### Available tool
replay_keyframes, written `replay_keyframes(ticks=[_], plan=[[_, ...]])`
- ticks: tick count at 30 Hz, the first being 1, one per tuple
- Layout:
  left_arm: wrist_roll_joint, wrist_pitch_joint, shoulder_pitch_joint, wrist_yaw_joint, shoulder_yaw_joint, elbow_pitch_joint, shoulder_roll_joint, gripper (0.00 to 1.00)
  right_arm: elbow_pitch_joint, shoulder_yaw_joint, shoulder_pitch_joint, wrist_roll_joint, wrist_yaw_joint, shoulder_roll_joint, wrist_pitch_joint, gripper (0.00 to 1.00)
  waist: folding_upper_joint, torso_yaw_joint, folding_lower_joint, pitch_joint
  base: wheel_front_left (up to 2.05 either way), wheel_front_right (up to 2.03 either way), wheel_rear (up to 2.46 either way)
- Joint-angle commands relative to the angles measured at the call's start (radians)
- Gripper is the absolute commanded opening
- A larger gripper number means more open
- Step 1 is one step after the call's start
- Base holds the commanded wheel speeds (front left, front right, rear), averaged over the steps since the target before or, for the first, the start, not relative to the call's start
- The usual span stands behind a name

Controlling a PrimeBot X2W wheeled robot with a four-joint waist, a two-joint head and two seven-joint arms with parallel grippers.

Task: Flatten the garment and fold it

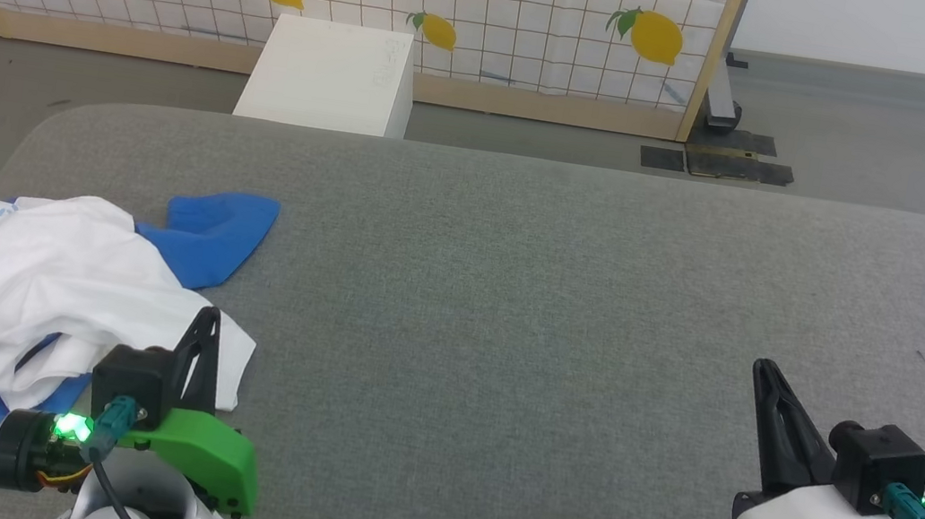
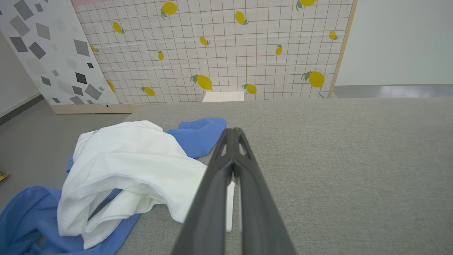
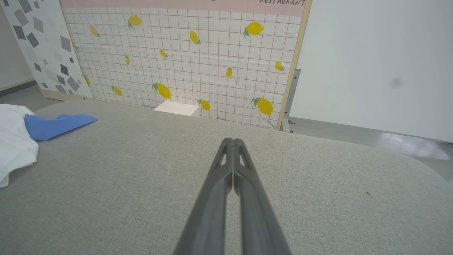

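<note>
The T-shirt [image 1: 62, 276] is just a crumpled heap at the left end of the grey padded table [image 1: 511, 302], white body bunched on top with blue sleeves poking out at the back and down by the front-left corner. The left gripper [image 1: 212, 315] sits at the heap's near-right edge with its fingers pressed together and empty, though I can't tell if it's touching the cloth. The right gripper [image 1: 764, 367] is well apart over bare table on the right, also closed on nothing, and a white box [image 1: 330, 76] stands behind the table.
</note>
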Motion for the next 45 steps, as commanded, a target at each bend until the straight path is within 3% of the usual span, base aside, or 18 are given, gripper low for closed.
replay_keyframes(ticks=[1, 20, 21, 45], plan=[[0.013, 0.001, 0.011, 0.0, 0.004, -0.002, -0.004, 0.0, -0.005, 0.001, 0.015, -0.006, -0.002, 0.001, 0.0, 0.0, 0.006, 0.0, 0.0, 0.0, 0.0, 0.0, 0.0], [0.013, 0.001, 0.011, 0.0, 0.004, -0.002, -0.004, 0.0, -0.005, 0.001, 0.015, -0.006, -0.002, 0.001, 0.0, 0.0, 0.006, 0.0, 0.0, 0.0, 0.0, 0.0, 0.0], [-0.001, 0.0, 0.0, 0.0, -0.001, 0.0, 0.0, 1.0, 0.0, 0.0, 0.0, 0.0, 0.0, 0.0, 0.0, 1.0, 0.0, 0.0, 0.0, 0.0, 0.0, 0.0, 0.0], [-0.043, -0.043, 0.003, 0.015, -0.025, 0.028, -0.001, 1.0, 0.026, -0.028, 0.027, 0.052, 0.0, 0.0, -0.044, 1.0, 0.001, 0.012, 0.0, -0.001, 0.0, 0.0, 0.0]])
